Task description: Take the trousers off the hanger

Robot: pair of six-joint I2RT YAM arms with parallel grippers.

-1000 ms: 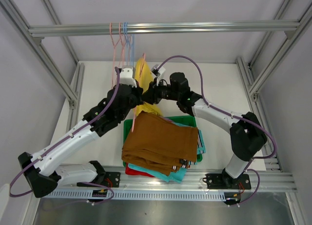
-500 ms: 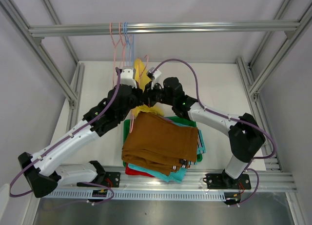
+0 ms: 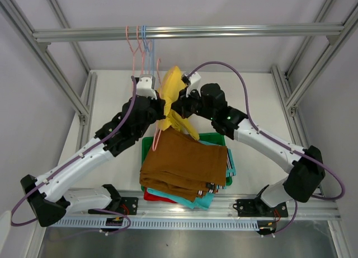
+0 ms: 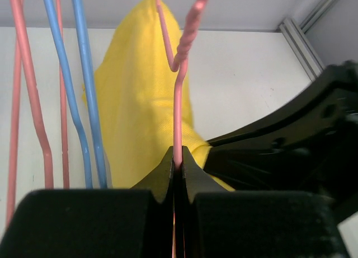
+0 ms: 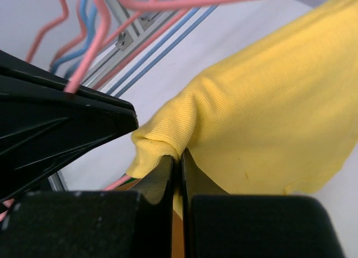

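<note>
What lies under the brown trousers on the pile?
Under the brown trousers, edges of a teal pair and a red pair show, all in the green tray. The brown cloth covers the rest of the pile.

The left arm (image 3: 84, 157) rises from its base at the counter's near left corner and slants up toward the counter's middle, elbow bent and forearm raised. Its pincer (image 4: 178, 164) sits high above the counter, jaws pressed tight on a pink hanger (image 4: 179, 101) wire. The right arm (image 3: 268, 143) climbs from the near right corner, bends at the elbow and stretches leftward, wrist level with the left one. Its pincer (image 5: 179, 157) points at the left pincer, almost tip to tip, with its jaws closed hard on a fold of the yellow trousers (image 5: 268, 112).
</note>
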